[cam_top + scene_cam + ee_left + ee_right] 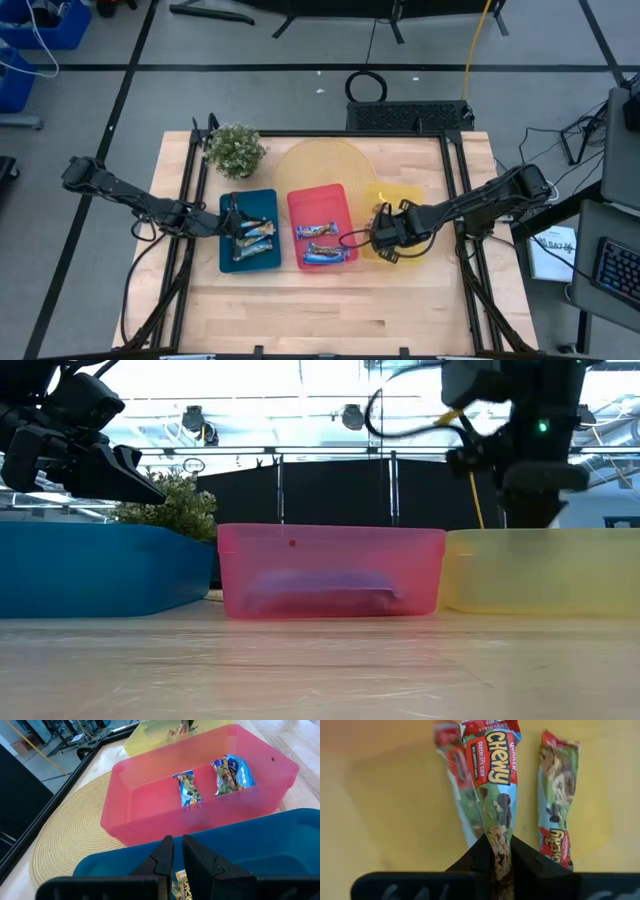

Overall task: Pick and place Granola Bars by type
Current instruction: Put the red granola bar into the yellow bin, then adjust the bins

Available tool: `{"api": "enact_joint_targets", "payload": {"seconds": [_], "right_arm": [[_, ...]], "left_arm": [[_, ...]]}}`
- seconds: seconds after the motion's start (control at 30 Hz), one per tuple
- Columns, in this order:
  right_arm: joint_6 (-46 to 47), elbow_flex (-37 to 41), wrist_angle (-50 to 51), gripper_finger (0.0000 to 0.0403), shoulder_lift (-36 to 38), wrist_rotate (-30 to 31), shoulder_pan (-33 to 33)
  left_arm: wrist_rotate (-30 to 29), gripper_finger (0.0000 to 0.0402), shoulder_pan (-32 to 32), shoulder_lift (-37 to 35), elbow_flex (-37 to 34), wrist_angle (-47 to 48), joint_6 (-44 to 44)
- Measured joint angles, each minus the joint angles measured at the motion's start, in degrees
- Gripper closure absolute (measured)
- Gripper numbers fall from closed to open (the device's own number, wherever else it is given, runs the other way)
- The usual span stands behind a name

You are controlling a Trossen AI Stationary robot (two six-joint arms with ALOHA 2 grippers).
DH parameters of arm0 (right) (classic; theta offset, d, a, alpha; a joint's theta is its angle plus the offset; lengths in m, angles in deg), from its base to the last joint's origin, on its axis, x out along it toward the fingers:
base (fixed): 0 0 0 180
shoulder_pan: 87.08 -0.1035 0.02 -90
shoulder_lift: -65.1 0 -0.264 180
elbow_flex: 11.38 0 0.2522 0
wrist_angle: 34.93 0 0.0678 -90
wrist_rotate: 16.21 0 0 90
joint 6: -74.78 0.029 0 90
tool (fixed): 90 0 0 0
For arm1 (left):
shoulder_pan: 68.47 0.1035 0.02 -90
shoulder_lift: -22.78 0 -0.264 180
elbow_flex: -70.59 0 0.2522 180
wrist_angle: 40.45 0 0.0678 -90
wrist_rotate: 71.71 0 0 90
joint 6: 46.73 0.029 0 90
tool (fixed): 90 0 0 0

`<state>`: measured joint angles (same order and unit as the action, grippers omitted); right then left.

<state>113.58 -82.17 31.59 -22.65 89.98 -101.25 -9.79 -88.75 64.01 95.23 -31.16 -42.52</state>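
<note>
The orange-teal granola bars (255, 238) lie in the blue tray (226, 262). Three blue-white bars (322, 243) lie in the red tray (294, 200), also seen in the left wrist view (227, 774). My left gripper (232, 213) hovers shut over the blue tray (280, 845), holding nothing (174, 851). My right gripper (380, 232) is over the yellow tray (408, 192), shut on a red-brown bar (495, 770). Two more red-brown bars (559, 795) lie flat on the yellow floor. In the low view the yellow wall (540, 570) hides the right fingers. My right gripper pinches the red-brown bar by one end (499, 845) between its two fingers, coming from above and pointing down. The bar runs on in line with the fingers and hangs below them toward the yellow tray floor. Whether its far end (490, 727) touches the floor cannot be told.
The three trays stand side by side mid-table, partly on a round woven mat (320, 165). A potted plant (235, 150) sits near the far left corner. Bare wood (320, 310) stretches along the near side. Cables trail off both arms.
</note>
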Motion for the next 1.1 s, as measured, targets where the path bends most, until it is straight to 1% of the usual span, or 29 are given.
{"api": "enact_joint_targets", "payload": {"seconds": [0.17,0.27,0.33,0.43,0.67,0.8,0.9,1.1], "right_arm": [[0.74,2.11,-2.11,0.0361,0.0,-1.74,0.67],[-1.4,2.1,-3.19,0.0359,0.0,-3.12,0.65],[-2.61,2.09,-3.96,0.035,0.0,-4.23,0.57],[-2.94,2.11,-3.93,0.0328,0.0,-5.83,0.58],[-3.42,2.09,-3.27,0.0255,0.0,-5.84,0.59],[-2.21,2.09,-2.05,0.022,0.0,-5.84,0.67],[-1.65,2.03,-0.2,0.0204,0.4,-5.97,0.67],[2.32,-1.52,8.57,0.0196,0.4,-5.45,0.67]], "left_arm": [[0.0,0.0353,0.01,0.0,0.0,0.0,0.0],[0.0,0.0353,0.01,0.0,0.0,0.0,-0.02],[0.0,0.0353,0.0,0.0,0.0,0.0,0.0],[0.0,0.0353,-0.01,0.0,0.0,0.0,-0.06],[0.02,0.0353,0.01,0.0,0.0,0.02,-0.02],[0.01,0.0353,0.01,0.0,0.0,0.02,-0.02],[0.02,0.0353,-0.01,0.0,0.0,0.02,-0.02],[0.03,0.0353,0.01,0.0,0.0,0.02,-0.02]]}}
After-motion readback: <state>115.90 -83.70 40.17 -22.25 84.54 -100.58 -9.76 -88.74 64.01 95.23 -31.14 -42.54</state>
